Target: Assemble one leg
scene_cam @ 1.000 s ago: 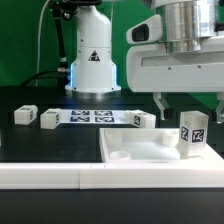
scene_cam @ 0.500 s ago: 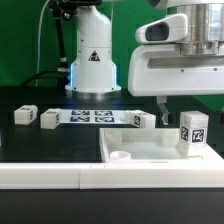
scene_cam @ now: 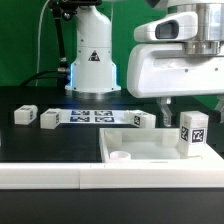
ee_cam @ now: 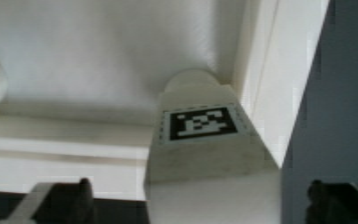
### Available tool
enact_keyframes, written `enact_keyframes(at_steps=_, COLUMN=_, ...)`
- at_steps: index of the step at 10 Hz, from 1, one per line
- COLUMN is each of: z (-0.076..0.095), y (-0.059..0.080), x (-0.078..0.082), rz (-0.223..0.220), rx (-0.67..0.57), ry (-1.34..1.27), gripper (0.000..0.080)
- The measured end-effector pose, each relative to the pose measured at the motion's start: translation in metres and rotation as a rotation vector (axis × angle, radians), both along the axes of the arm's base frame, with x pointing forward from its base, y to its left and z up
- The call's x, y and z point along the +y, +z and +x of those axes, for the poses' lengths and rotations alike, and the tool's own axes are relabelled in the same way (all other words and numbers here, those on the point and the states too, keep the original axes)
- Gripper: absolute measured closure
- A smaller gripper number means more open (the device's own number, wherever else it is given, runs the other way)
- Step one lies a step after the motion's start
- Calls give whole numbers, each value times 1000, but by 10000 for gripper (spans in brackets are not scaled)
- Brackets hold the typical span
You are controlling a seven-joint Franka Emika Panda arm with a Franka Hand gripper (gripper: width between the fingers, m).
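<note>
A white leg [scene_cam: 191,134] with a black-and-white tag stands upright on the large flat white panel [scene_cam: 150,148], near its corner at the exterior view's right. My gripper [scene_cam: 194,103] hangs just above the leg, open and holding nothing. In the wrist view the leg [ee_cam: 204,140] runs up between my two dark fingertips [ee_cam: 62,200], with a gap on each side. My gripper [ee_cam: 202,205] is centred over the leg.
Three more white legs lie on the black table: one [scene_cam: 25,115], a second [scene_cam: 50,119] and a third [scene_cam: 143,119]. The marker board [scene_cam: 92,116] lies between them. The arm's white base [scene_cam: 92,60] stands behind. A round socket [scene_cam: 120,157] shows in the panel.
My gripper has turned in place. The leg stays upright on the panel, untouched.
</note>
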State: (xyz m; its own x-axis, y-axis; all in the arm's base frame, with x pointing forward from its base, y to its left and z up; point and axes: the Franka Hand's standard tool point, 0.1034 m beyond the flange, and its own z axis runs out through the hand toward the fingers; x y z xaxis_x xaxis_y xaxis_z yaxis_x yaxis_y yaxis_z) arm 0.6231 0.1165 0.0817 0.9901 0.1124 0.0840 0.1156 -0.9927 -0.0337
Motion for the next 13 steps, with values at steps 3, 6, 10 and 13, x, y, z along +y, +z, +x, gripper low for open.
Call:
enact_keyframes(at_steps=3, z=0, y=0, x=0, rz=1, rx=0, ry=-4, gripper=508)
enact_keyframes(at_steps=6, z=0, y=0, x=0, rz=3, rx=1, ry=-28, gripper=508)
enact_keyframes(at_steps=10, z=0, y=-1, x=-1, rz=57, rx=30, ry=-567, gripper=508)
enact_keyframes(at_steps=13, z=-1, y=-2, x=-2, rz=81, rx=47, ry=-908, gripper=508)
